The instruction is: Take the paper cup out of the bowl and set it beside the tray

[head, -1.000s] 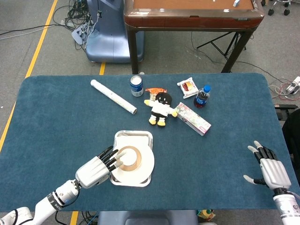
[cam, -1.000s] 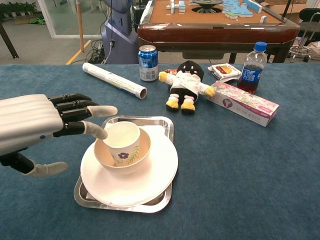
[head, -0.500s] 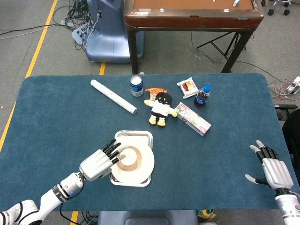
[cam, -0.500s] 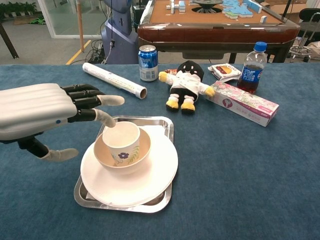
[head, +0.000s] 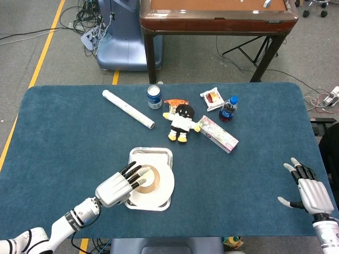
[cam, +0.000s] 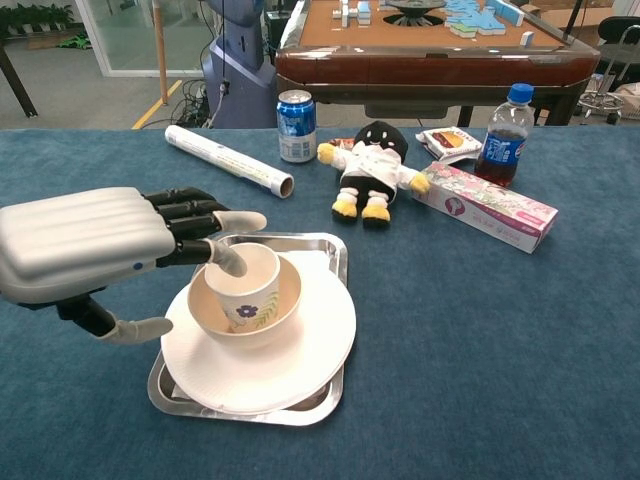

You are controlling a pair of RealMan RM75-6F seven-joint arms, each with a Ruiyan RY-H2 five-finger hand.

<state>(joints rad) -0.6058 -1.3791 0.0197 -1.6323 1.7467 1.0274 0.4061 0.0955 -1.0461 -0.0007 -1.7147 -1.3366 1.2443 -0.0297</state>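
A white paper cup (cam: 246, 285) with a small flower print stands upright in a tan bowl (cam: 276, 308). The bowl sits on a white plate (cam: 310, 345) on a metal tray (cam: 320, 252) near the table's front. My left hand (cam: 95, 245) hovers at the cup's left side, fingers spread, with fingertips (cam: 232, 264) over the cup's near rim and the thumb low beside the bowl. It grips nothing. From the head view the left hand (head: 117, 185) overlaps the bowl (head: 150, 179). My right hand (head: 307, 191) hovers open at the table's far right edge.
Behind the tray lie a foil roll (cam: 228, 160), a blue can (cam: 296, 126), a plush doll (cam: 372, 165), a snack packet (cam: 450, 142), a blue-capped bottle (cam: 502, 128) and a pink box (cam: 484, 205). Bare blue cloth (cam: 480, 350) stretches to the right of the tray.
My left hand has moved right and forward, from beside the cup to over its rim. The cup, bowl and right hand have stayed put.
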